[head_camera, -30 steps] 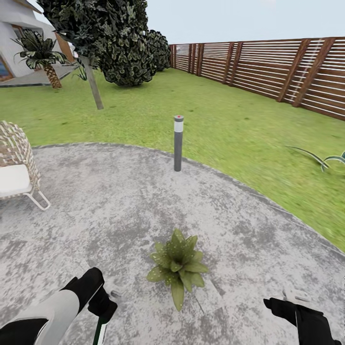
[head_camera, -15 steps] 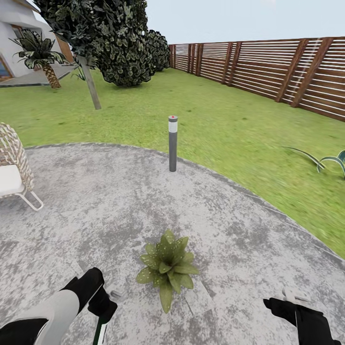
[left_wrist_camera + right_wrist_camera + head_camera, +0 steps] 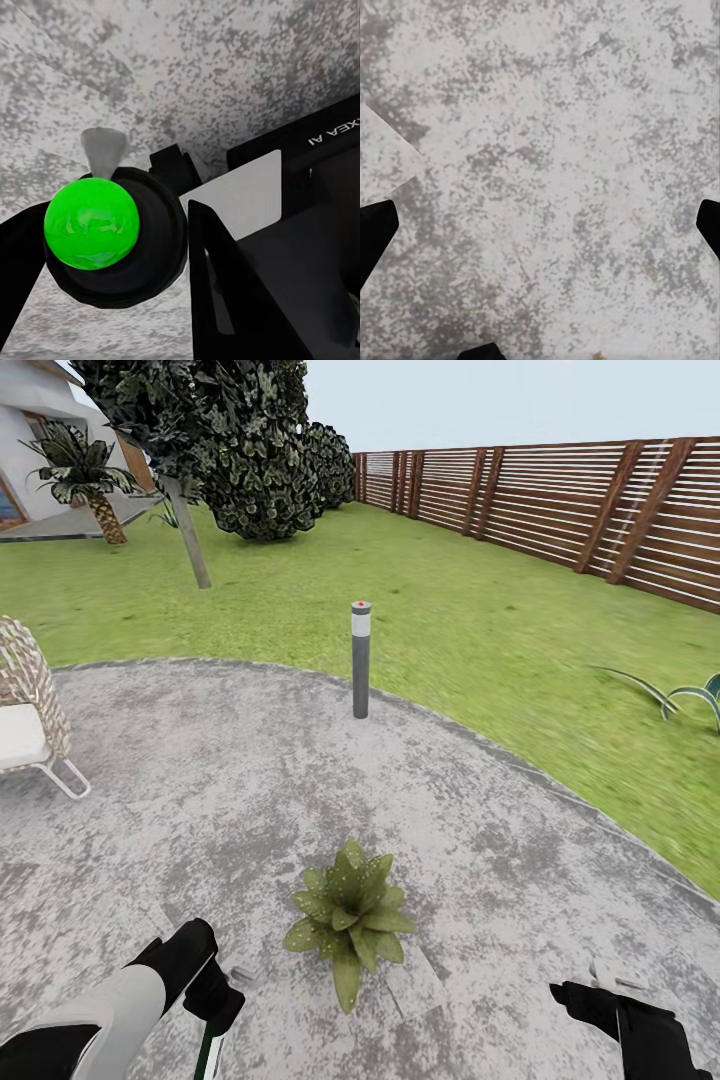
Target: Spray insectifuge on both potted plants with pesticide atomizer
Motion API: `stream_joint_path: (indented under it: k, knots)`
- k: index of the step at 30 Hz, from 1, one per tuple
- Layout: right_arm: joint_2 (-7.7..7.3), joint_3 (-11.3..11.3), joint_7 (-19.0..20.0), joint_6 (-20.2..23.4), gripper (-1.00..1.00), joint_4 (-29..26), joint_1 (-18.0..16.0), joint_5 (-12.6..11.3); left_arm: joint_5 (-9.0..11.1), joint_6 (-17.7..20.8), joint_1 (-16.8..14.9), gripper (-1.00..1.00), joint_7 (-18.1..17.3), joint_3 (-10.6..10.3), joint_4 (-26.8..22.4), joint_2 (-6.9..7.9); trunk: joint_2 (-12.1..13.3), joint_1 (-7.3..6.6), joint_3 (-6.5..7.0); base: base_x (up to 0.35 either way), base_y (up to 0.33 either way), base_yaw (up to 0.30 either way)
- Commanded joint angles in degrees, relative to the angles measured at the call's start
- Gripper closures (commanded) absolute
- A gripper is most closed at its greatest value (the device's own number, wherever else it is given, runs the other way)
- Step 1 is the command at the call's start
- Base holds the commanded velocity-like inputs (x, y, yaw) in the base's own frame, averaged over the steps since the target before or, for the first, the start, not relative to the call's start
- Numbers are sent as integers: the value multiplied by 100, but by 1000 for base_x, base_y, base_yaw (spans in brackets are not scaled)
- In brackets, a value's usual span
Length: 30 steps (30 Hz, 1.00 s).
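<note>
The whole scene sits further left than it did a second ago, a shift of the head camera and not of the garden, and nothing has changed over the last half second. At far left a wicker chair stands on the round paved patio.

The left gripper hangs low over the paving. Its wrist view shows dark fingers clenched beside a dark round nozzle head with a bright green dot, judged to be the pesticide atomizer (so the pick-up looks done).

One potted plant sits on the patio between the two arms, just ahead of them. Its pale-speckled leaves leave it unclear whether any spray has landed. Beyond it a grey bollard lamp marks the patio's edge.

The right gripper hovers over bare paving with its fingers spread wide and holding nothing.

Covering this plant and then the second appears to be what remains.
</note>
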Motion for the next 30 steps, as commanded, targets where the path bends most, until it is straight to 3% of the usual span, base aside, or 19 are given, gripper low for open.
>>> stream_joint_path:
  k: [1, 15, 30]
  knots:
    - [3, -20, 51, 9, -100, -11, -6, 50, -53, 25, 0, 100, -43, 19, -14, -4, -2, 0, -4, 0, 0, 0]
    - [6, -20, 46, 9, -100, -6, -6, 50, -57, 22, 0, 100, -43, 19, -20, -1, -2, 0, -4, 0, 0, 9]
    - [11, -15, 45, 9, -100, -6, -6, 50, -49, 22, 0, 100, -43, 17, -54, -6, -2, 0, -4, 0, 0, 165]
